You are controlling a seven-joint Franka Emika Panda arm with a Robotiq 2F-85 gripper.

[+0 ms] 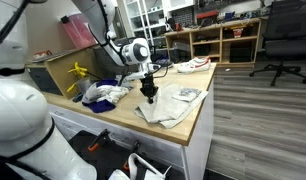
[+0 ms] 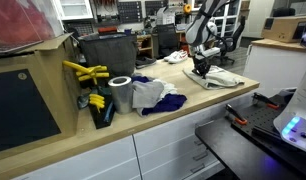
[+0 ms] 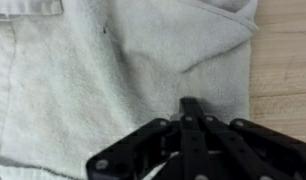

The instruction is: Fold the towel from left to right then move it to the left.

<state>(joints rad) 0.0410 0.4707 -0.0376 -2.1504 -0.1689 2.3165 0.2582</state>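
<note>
**Entry: towel pinched, fold not yet made**

Item. The towel (image 3: pixel 83 80) lies spread and slightly rumpled on the wooden tabletop (image 3: pixel 285 60), close to one end of it in both exterior views.

Hand (image 3: pixel 190 104). Its fingers are pressed together on the cloth, a little inside the edge. Creases run to the tips, so we judge that it pinches a thin fold of the towel.

Risks.
- We judge the grip shallow, so the thin cloth could slip out as it rises.
- The pinch sits away from a corner and may catch one layer only. The fold could then come out crooked or bunched.
- The towel lies near the tabletop's edge, so a long pull could trail part of it over.
- The white-and-blue heap of cloth (image 1: pixel 103 93) lies near. A sideways drag toward it could snag or push it.

Containers.
- Black crate (image 2: pixel 108 48), at the back: we cannot tell what it holds.
- Cardboard box (image 2: pixel 53 60): something red shows at the top.
- Dark tray (image 2: pixel 101 114), beside a metal roll (image 2: pixel 120 95): yellow-handled tools appear to sit in it.
</note>
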